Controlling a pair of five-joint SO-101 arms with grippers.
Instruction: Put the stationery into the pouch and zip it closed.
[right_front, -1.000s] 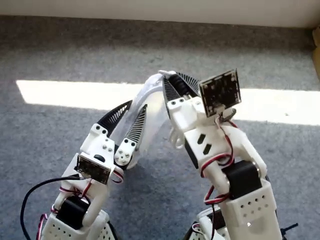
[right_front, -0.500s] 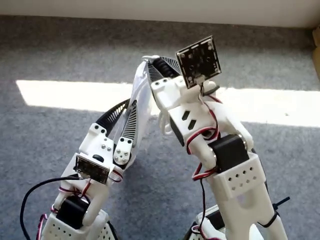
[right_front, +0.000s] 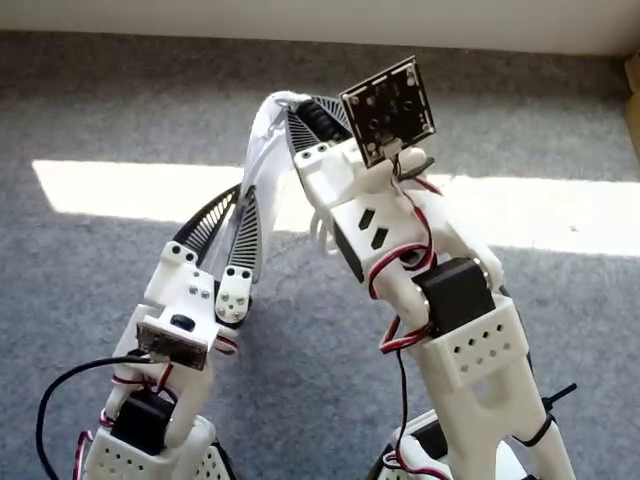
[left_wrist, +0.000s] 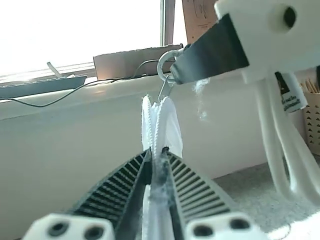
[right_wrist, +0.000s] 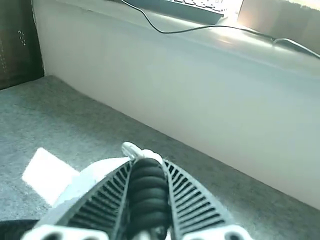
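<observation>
White pouch (right_front: 262, 150) is up in the air over the grey carpet (right_front: 100, 100), stretched btwn both grippers. L gripper (right_front: 240, 195) is pinched tight partway along its zip edges. R gripper (right_front: 295, 108) is pinched on the zip ring (left_wrist: 159, 65) at the top end & covers part of it. Can't see inside pouch.

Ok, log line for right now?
left claw: shut on pouch | right claw: shut on zipper pull | pouch: held up between both claws
</observation>
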